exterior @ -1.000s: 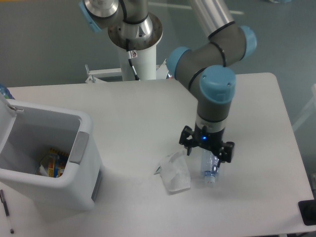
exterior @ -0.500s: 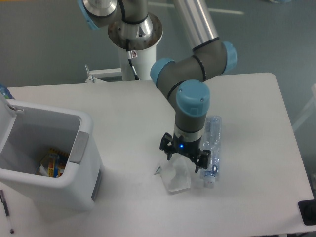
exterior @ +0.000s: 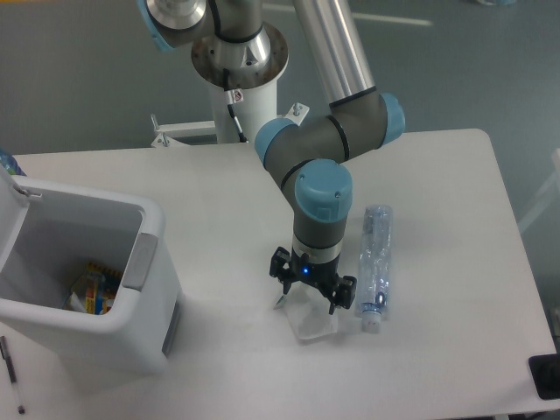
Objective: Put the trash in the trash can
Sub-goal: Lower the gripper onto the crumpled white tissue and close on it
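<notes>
A crumpled translucent white wrapper (exterior: 312, 320) lies on the table, mostly under my gripper (exterior: 311, 293). The gripper hangs directly over it with its black fingers spread open, and nothing is held. Just to the right lies the slim clear bottle (exterior: 374, 262), lengthwise, its white cap (exterior: 372, 325) toward the front edge. It is apart from the gripper. The white trash can (exterior: 131, 302) stands at the left with its lid up and a grey handle panel (exterior: 143, 260) facing the arm.
Colourful wrappers (exterior: 94, 289) lie in the bottom of the bin. The arm's white base post (exterior: 245, 105) rises at the back of the table. A black object (exterior: 544, 376) sits at the table's front right corner.
My gripper has moved left, off the bottle and over the crumpled wrapper. The bottle, half hidden a second ago, now lies fully in view on the table.
</notes>
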Controlling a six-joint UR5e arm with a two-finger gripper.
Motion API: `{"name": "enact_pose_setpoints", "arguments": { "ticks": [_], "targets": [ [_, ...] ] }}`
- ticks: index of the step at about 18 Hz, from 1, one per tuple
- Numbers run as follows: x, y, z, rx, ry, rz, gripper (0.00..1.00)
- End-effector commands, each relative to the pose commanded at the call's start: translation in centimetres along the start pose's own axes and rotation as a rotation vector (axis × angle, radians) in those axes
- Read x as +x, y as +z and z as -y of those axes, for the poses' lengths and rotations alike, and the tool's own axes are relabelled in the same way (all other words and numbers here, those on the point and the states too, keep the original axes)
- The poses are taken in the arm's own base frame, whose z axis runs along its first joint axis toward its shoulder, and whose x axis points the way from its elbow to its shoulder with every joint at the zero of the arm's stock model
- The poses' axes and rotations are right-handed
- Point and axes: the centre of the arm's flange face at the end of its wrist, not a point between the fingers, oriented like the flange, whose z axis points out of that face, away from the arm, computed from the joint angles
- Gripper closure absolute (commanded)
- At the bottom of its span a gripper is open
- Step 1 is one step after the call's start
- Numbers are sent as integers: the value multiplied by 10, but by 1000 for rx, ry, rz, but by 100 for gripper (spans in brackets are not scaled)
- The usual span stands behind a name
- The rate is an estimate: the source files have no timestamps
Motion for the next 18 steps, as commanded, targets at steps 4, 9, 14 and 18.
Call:
{"name": "enact_pose_setpoints", "arguments": {
  "ticks": [4, 9, 14, 18],
  "targets": [
    [-2, 0, 2, 3, -4, 1, 72],
    [-6, -3, 3, 10, -28, 8, 100],
    [-9, -6, 4, 19, -30, 9, 100],
    [-13, -14, 8, 81, -45, -19, 100]
  ]
}}
